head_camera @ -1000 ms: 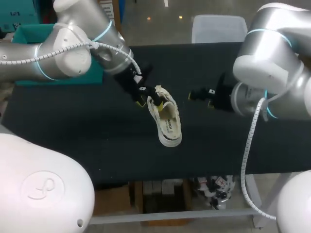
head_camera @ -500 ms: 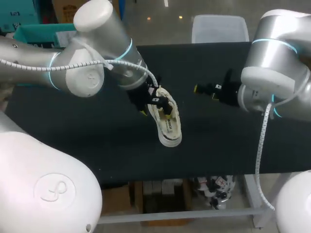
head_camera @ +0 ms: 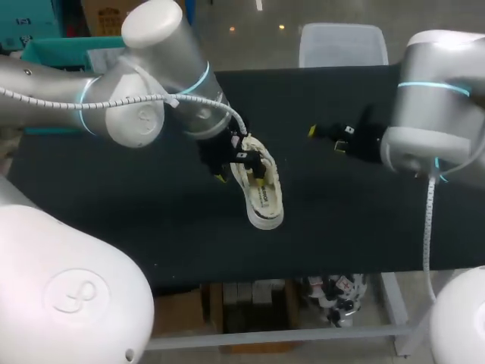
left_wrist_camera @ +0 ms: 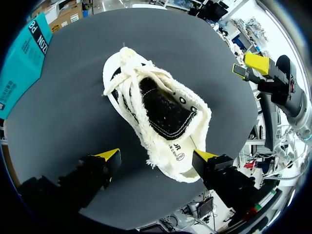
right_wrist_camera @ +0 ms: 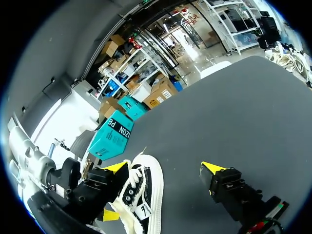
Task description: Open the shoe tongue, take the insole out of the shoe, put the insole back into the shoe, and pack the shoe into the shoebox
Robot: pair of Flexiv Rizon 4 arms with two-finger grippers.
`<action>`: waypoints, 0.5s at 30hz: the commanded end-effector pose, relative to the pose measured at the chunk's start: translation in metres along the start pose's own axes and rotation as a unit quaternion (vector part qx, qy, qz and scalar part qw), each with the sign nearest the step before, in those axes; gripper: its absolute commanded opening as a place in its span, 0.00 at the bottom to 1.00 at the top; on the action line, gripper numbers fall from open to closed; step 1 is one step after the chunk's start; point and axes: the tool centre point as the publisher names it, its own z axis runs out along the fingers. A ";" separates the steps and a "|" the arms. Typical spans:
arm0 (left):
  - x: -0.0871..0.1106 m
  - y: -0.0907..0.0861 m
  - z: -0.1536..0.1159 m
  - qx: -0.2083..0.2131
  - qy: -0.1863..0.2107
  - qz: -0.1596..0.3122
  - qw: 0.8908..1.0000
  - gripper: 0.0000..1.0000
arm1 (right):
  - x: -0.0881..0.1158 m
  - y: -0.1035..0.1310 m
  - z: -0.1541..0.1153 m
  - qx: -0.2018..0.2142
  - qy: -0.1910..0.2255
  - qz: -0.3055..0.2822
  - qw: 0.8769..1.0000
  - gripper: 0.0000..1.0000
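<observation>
On the black table (head_camera: 151, 220) the cream shoe (head_camera: 260, 186) sits on its sole near the middle. Your left gripper (left_wrist_camera: 156, 156) straddles only its left side with fingers spread wide, clamping nothing, and the right gripper (head_camera: 327, 138) waits well apart, also spread and empty. To open the tongue (left_wrist_camera: 130, 84) cleanly, steady the shoe's sides first, then pinch only the tongue's edge, clear of the laces.
</observation>
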 end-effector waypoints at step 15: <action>0.001 -0.014 0.019 0.030 -0.067 -0.027 0.997 0.00 | -0.008 0.017 0.001 0.567 -0.034 0.034 0.822 1.00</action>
